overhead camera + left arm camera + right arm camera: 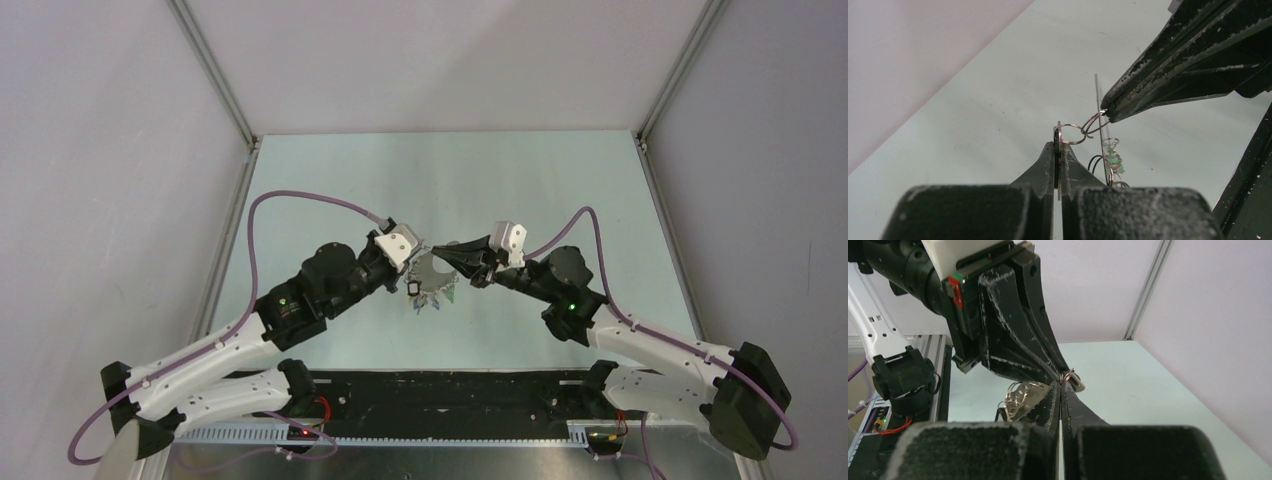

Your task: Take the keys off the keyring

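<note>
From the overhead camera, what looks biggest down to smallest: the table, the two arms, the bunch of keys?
1. Table.
2. Left arm and right arm: about alike, so unranked.
3. Bunch of keys, by far the smallest.

The left tool [1058,139] and right tool [1109,110] are showing matt black plastic fingers, scuffed rough and flecking white along their edges. Thin wire rings [1074,134] are gleaming as polished silver metal. Among the keys [1115,161], translucent green plastic is glinting. The desk [998,100] is looking smooth, pale and faintly satiny.
</note>
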Robot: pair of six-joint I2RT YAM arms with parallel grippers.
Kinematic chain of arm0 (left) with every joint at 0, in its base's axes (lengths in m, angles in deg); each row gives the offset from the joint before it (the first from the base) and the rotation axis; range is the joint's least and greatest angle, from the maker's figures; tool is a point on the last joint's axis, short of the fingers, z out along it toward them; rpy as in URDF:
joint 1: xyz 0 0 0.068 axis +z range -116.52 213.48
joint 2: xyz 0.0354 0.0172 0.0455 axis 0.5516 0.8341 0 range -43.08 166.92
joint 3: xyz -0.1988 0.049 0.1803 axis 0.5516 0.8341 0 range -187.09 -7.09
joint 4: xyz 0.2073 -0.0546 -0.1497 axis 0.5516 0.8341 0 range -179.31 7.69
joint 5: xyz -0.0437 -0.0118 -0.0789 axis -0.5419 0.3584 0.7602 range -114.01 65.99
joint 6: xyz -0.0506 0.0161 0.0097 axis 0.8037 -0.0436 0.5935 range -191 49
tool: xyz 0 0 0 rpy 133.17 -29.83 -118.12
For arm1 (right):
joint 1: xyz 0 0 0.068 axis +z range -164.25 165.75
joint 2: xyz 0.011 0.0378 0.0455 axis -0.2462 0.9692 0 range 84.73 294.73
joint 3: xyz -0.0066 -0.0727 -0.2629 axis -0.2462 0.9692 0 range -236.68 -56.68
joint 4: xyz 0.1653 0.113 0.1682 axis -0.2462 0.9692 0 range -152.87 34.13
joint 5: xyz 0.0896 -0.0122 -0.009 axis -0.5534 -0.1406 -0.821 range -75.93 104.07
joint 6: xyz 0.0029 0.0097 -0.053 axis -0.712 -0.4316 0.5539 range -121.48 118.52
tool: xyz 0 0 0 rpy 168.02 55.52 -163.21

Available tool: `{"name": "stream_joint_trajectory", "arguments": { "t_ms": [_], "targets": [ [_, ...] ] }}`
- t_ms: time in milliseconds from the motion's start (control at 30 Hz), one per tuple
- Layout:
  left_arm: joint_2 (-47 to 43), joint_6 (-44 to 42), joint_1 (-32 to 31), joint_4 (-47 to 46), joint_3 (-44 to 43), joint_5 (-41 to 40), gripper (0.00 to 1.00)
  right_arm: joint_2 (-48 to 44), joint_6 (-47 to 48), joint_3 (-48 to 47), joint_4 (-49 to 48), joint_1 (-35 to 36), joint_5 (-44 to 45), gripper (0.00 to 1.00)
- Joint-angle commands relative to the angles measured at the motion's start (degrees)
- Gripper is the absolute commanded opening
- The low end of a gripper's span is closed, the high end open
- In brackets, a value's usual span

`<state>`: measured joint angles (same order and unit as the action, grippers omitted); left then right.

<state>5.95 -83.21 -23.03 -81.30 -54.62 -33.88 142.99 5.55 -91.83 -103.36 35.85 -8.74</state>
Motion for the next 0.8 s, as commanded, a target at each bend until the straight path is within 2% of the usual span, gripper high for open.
{"name": "stream_joint_trajectory", "arguments": {
  "t_ms": [0,400,767],
  "targets": [
    [-1.61,-1.73,-0.03,-2.30,0.20,-3.85,0.00,-2.47,-0.89,-0.01,1.81,0.33,-1.27,0.00],
    [-1.77,-2.54,-0.15,-2.97,0.77,-2.38,0.00,1.08,3.34,-3.05,11.56,4.07,7.68,0.00],
    [-0.69,-3.16,-0.75,-2.95,0.59,-2.74,0.00,8.76,8.62,-8.50,16.41,12.85,31.13,0.00]
  ]
}}
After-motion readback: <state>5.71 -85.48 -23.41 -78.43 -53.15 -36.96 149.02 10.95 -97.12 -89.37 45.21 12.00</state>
